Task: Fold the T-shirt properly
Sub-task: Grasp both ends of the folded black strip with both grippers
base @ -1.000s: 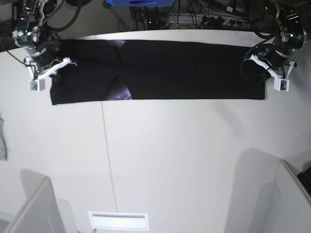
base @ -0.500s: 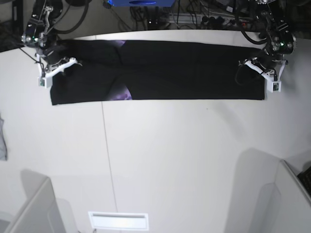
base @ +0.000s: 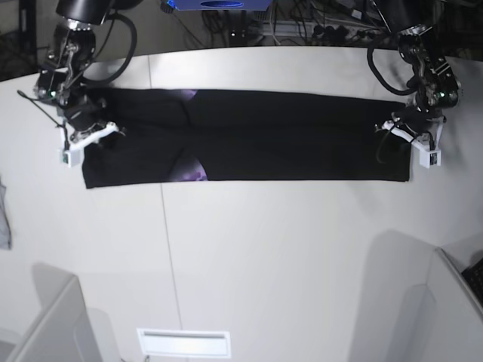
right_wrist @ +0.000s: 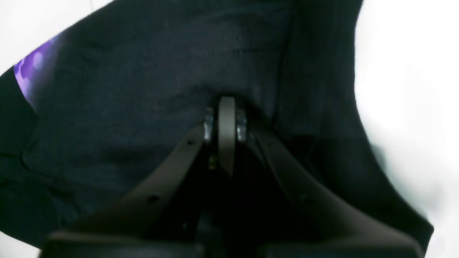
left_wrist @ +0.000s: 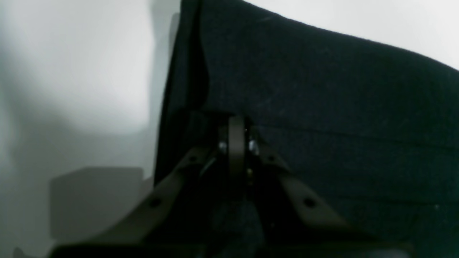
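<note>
**Both grippers pressing down on the ends of the stretched T-shirt**

At the far left edge of the base view a small grey cloth scrap (base: pixel 4 219) lies on the white worktop (base: pixel 287 256), well apart from everything else. Next comes the right arm, standing on that view's left side: its right gripper (base: pixel 84 130) sits at the end of the T-shirt (base: pixel 287 139), and the right wrist view shows its jaws pressed together with black fabric gathered around the tip, but it is only pressing on the cloth. In the same wrist view a patch of purple print (right_wrist: pixel 27 77) shows at the left, where a layer of the shirt is turned back.

The T-shirt lies as a long, narrow black band across the far half of the worktop, folded lengthwise, its near edge running almost straight. Left of the middle a purple patch (base: pixel 189 167) peeks out at the near edge, and a fainter one sits at the far edge.

On the base view's right side the left gripper (base: pixel 411 136) is at the other end of the band. The left wrist view shows its jaws closed tight, with dark fabric bunched at the tip and the shirt's edge hanging beside pale worktop: it too is only pressing on the T-shirt.
</note>
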You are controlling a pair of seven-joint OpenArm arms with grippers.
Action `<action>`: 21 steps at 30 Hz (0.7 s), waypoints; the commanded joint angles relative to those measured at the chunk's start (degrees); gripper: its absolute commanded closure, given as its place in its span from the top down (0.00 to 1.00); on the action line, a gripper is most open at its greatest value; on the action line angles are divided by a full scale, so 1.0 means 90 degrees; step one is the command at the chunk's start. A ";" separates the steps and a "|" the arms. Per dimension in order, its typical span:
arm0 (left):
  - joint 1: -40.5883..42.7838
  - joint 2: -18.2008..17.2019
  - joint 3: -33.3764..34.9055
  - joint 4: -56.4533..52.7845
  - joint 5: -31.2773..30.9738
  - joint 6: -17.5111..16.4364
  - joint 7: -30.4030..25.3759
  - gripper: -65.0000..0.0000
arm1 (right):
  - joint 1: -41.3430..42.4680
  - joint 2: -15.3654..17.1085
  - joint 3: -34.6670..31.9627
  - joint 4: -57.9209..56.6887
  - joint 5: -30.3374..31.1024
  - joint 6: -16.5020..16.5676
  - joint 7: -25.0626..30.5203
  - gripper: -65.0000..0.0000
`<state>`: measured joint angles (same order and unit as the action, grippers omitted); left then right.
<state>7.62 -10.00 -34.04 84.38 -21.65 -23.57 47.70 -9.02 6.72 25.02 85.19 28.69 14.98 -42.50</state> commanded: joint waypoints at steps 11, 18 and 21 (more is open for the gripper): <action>-0.0793 -0.0154 -0.0003 -0.0325 0.0125 0.0075 0.0194 0.00 | 0.0821 0.0186 0.0009 -0.0200 -0.0115 -0.0058 -0.0342 0.00; -0.0714 -0.0154 -0.0012 0.0847 0.0066 0.0075 0.0468 0.00 | 0.0714 0.0118 0.0019 0.1372 -0.0076 -0.0048 -0.0977 0.00; -0.0705 -0.0144 -0.0149 0.1482 0.0056 0.0075 0.0839 0.00 | 0.0684 0.0118 0.0019 0.1988 -0.0076 -0.0048 -0.1280 0.00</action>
<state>1.87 -10.46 -34.83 96.60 -20.75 -22.76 56.38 -3.75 7.20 24.91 102.00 26.98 14.33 -55.68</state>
